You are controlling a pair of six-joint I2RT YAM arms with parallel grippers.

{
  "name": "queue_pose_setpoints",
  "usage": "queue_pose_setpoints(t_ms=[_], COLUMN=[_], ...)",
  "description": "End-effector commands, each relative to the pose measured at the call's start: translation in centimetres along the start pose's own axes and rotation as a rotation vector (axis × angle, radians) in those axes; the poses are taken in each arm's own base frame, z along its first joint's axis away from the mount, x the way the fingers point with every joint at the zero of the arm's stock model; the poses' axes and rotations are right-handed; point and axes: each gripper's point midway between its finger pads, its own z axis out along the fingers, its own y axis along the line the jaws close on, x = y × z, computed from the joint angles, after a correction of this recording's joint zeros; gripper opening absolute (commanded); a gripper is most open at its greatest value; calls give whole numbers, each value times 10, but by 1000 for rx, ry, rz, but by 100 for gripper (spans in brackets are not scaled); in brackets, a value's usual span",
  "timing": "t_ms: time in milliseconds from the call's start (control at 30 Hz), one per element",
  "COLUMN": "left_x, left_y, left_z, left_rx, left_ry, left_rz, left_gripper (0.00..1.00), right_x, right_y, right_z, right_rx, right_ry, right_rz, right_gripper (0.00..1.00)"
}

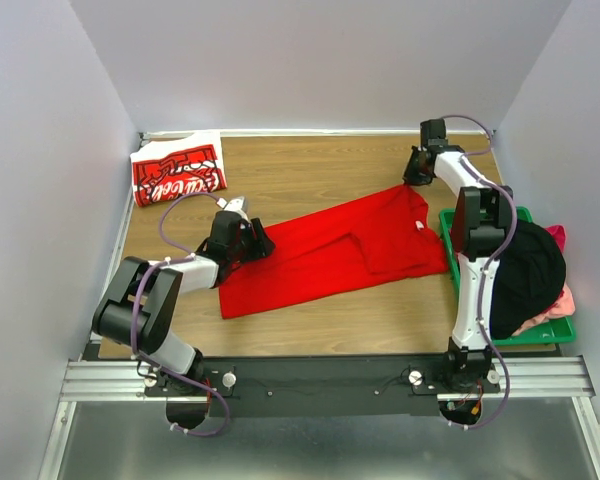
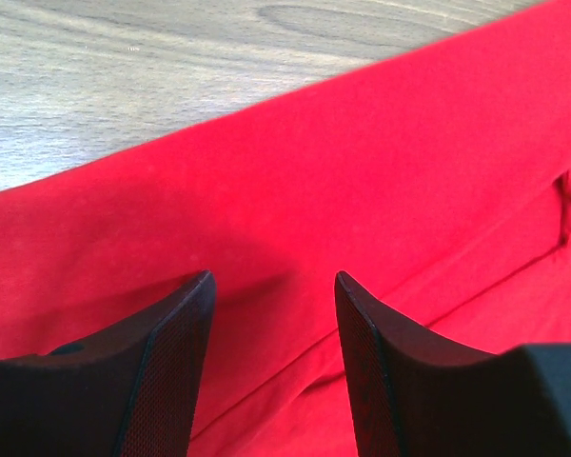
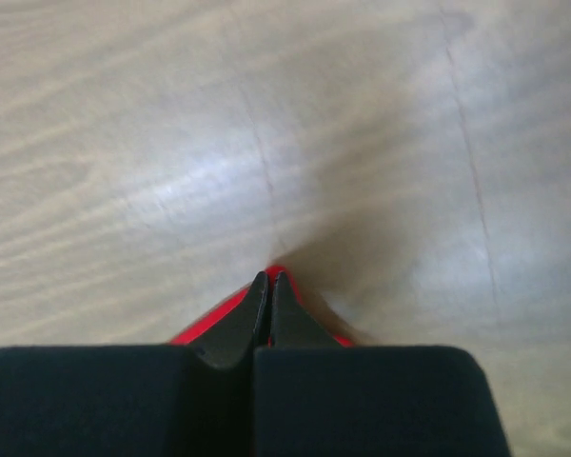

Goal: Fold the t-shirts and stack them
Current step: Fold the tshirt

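Mid-fold, the plain red t-shirt (image 1: 320, 255) lies across the table (image 1: 310, 335): your right gripper (image 3: 269, 278) pinches its far corner, your left gripper (image 2: 274, 281) hangs parted over the other end, which likely needs clamping next.

A red shirt (image 2: 362, 190) fills most of the view, its straight edge running aslant from lower left to upper right. Beyond that edge lies pale wood-grain bench (image 2: 124, 76). The left pincer (image 2: 274, 278) is low over the cloth, its two black fingers (image 2: 171, 371) spread apart with only red fabric showing between them. A fold ridge crosses the shirt at right.
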Motion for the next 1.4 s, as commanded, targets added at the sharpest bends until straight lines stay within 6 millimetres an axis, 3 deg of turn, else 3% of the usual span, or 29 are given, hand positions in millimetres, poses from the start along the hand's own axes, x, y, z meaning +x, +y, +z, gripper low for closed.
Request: queue_pose_setpoints(t_ms=[0, 267, 367, 400, 467, 567, 667, 700, 833, 933, 1033, 1200, 1367], left_x=[13, 19, 14, 11, 3, -8, -14, -15, -11, -1, 4, 20, 36], left_y=[8, 7, 4, 4, 0, -9, -16, -18, -21, -22, -19, -10, -4], left_z=[-8, -23, -30, -32, -37, -42, -43, -43, -36, -31, -26, -21, -24], left_rx=[-25, -26, -31, -34, -28, -10, 9, 12, 29, 42, 40, 19, 4], left_ry=[35, 29, 10, 2, -20, -49, -68, -68, -53, -29, -20, 21, 53], left_rz=[-16, -20, -9, -6, 4, 15, 37, 43, 52, 50, 53, 42, 27], left_gripper=[62, 62, 62, 62, 62, 62, 62, 62, 62, 62, 62, 62, 62], right_x=[-3, -32, -45, -51, -66, -80, -94, -85, -68, -23, 2, 53, 72], right_y=[3, 44, 56, 61, 67, 69, 74, 72, 79, 77, 79, 67, 56], right_z=[30, 47, 38, 32, 13, -8, -51, -45, -78, -77, -76, -52, -30], right_rx=[-50, -212, -245, -258, -271, -272, -275, -264, -255, -244, -242, -213, -170], right_ry=[18, -23, -54, -68, -111, -150, -205, -183, -180, -92, -52, 64, 112], right_rz=[-16, -7, -13, -19, -38, -56, -82, -85, -106, -107, -107, -80, -73], right_gripper=[1, 1, 18, 36, 52, 59, 63, 63, 63, 63, 63, 63, 63])
